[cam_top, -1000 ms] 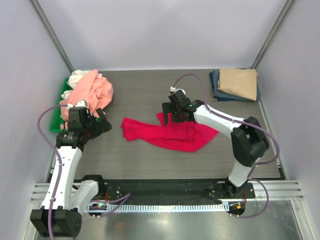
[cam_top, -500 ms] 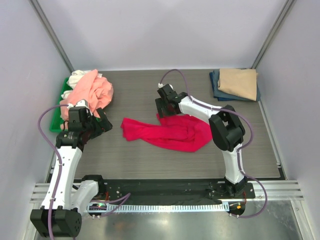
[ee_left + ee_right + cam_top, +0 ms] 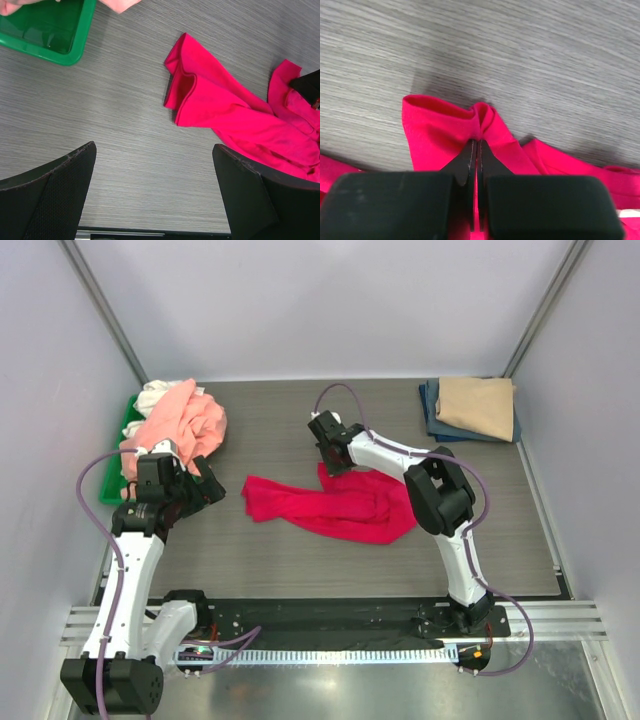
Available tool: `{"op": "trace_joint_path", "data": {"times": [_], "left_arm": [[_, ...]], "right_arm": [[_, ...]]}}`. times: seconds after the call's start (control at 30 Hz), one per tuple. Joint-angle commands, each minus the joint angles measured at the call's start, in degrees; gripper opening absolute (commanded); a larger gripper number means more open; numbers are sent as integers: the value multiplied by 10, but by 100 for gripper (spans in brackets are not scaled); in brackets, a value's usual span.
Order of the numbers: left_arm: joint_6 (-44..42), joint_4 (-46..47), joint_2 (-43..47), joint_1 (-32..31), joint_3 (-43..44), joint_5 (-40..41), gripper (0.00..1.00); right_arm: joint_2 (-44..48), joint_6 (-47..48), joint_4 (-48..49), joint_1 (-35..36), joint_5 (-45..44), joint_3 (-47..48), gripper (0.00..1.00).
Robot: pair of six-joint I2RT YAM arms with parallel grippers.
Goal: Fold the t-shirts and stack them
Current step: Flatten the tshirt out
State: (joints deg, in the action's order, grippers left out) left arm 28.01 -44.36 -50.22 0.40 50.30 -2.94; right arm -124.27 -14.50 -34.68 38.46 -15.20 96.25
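Top view: your right gripper (image 3: 328, 450), open a second earlier, had moved to the far edge of the crimson t-shirt (image 3: 340, 508) and closed on it, so you could begin spreading. Left wrist view: your left gripper (image 3: 152, 150) hung open, left of that shirt and apart from it. Right wrist view: the shut jaws pinched a raised fold at the shirt's edge.

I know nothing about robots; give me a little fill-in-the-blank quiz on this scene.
1. The right claw is ____ on the red t-shirt.
2. The left claw hangs ____, holding nothing.
3. The tan t-shirt lies folded on a ____ one.
Missing: shut; open; navy.
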Motion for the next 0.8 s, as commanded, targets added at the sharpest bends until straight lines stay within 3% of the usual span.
{"op": "trace_joint_path", "data": {"times": [0.0,0.37,0.5,0.67,0.77], "left_arm": [[-9,22,7,2,-2,-14,99],[-7,21,13,2,-5,-6,98],[-6,21,17,2,-5,-2,98],[0,21,16,2,-5,0,98],[9,16,2,1,1,6,94]], "right_arm": [[29,9,-14,2,-27,30,1],[133,28,-126,1,-79,165,1],[210,21,-143,1,-67,199,1],[294,7,-154,1,-64,184,1],[373,-6,-144,2,-82,126,1]]}}
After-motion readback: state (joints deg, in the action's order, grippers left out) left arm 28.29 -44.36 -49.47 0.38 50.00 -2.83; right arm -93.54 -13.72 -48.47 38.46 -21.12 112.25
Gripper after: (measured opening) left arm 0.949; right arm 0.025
